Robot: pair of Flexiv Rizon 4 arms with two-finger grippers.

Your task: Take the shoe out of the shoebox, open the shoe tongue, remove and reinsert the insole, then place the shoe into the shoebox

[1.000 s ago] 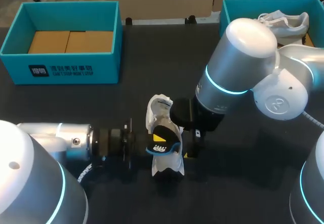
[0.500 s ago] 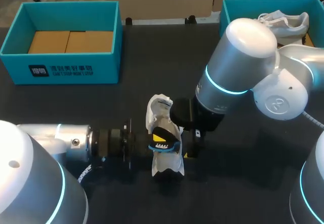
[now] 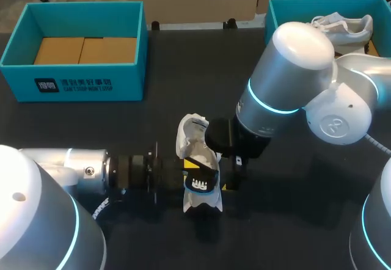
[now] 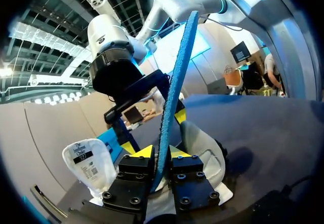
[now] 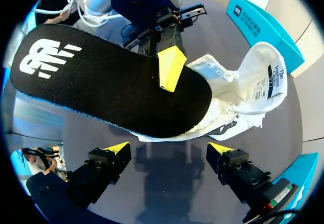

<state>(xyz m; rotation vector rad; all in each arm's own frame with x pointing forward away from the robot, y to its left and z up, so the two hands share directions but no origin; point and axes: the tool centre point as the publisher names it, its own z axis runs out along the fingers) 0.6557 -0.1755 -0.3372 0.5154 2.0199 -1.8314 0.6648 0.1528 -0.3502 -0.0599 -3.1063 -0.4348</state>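
A white shoe point(image 3: 190, 132) lies on the black table point(image 3: 287, 215), its tongue point(image 5: 263, 77) pulled open. A black insole point(image 3: 200, 183) with a blue edge sticks out of the shoe's opening, its logo side up. My left gripper point(image 3: 183, 175) comes in from the left and is shut on the insole point(image 4: 177, 72), which runs edge-on between its yellow tips point(image 4: 161, 153). One of the left gripper's fingers point(image 5: 171, 68) lies on the insole point(image 5: 101, 82). My right gripper point(image 5: 169, 150) stands open just right of the shoe point(image 5: 223, 107), with nothing between its fingers.
A teal shoebox point(image 3: 79, 77) with brown cardboard inside stands at the back left. A second teal box point(image 3: 272, 13) at the back right holds another white shoe point(image 3: 345, 25). My right arm's elbow point(image 3: 293, 68) rises over the table's middle right.
The insole has tipped down and toward the table's front in my left gripper, its logo side now showing more from above. My right arm and the shoe have stayed put.
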